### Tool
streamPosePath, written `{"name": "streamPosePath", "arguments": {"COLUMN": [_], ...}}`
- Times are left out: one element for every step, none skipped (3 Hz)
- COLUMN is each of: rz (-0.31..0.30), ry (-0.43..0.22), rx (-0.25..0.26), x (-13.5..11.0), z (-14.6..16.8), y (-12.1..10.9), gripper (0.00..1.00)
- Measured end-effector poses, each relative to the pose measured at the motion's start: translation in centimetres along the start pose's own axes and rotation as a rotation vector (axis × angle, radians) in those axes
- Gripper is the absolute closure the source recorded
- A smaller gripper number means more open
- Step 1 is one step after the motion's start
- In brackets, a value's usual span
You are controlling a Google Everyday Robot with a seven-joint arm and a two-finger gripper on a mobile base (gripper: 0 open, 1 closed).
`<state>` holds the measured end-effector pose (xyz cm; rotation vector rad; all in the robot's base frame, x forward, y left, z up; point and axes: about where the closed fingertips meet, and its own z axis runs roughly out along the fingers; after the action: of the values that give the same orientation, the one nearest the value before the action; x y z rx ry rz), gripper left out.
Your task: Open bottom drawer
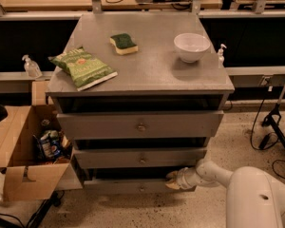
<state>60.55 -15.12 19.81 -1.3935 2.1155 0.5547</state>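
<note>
The bottom drawer (128,185) is the lowest and narrowest grey front of the cabinet, with a small round knob (141,189) at its centre. A dark gap shows above its top edge. My gripper (173,180) reaches in from the right on a white arm (213,174). It sits at the drawer's upper right edge, right of the knob and apart from it. The middle drawer (140,158) and the top drawer (140,126) are above.
On the cabinet top (152,65) lie a green chip bag (82,67), a green-and-yellow sponge (123,43) and a white bowl (191,46). An open cardboard box (20,151) with items stands at the left. Cables and a stand leg (275,122) are at the right.
</note>
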Motion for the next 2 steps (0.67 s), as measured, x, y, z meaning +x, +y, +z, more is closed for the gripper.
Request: {"name": "streamPosePath", "arguments": {"rz": [0.0,0.0], "ry": [0.0,0.0], "rx": [0.0,0.0], "x": [0.0,0.0], "z": [0.01,0.01], "y": [0.01,0.01], "gripper": [0.58,0.35]}}
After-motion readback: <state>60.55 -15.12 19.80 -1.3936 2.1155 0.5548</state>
